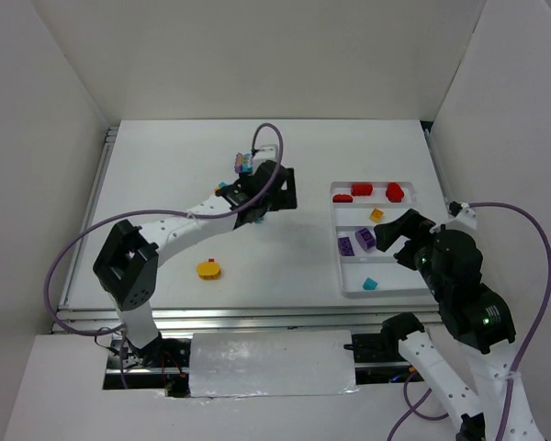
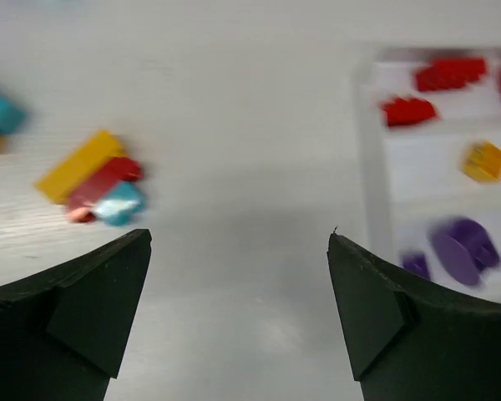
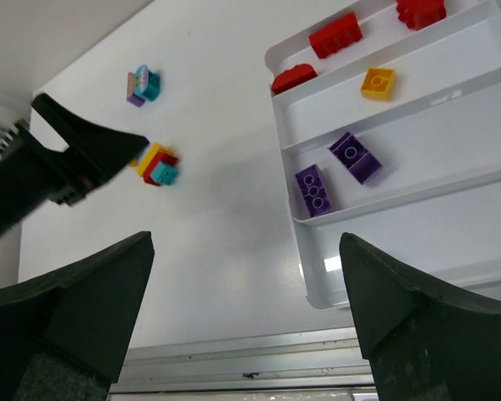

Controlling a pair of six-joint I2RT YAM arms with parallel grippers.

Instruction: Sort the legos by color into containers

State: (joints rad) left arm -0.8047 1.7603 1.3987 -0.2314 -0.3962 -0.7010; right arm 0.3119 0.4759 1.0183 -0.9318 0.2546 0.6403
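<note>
Left end effector [image 2: 238, 251] stands wide and empty over the worktop [image 1: 294, 248]; the yellow-red-teal cluster [image 2: 96, 180] lies ahead, off to one side of its fingers. Right end effector [image 3: 246, 246] is likewise wide and empty, over the tray [image 1: 349, 276]. Tray compartments hold red, yellow-orange, purple and teal bricks, one colour each. Loose on the worktop: that cluster, a purple-teal cluster [image 1: 242, 163], a teal-yellow cluster and one yellow-orange piece with a small red brick at it. Assessment: bricks are light, rigid and smooth, and press-fitted joints will resist. Grip across flat side walls, not studs.
</note>
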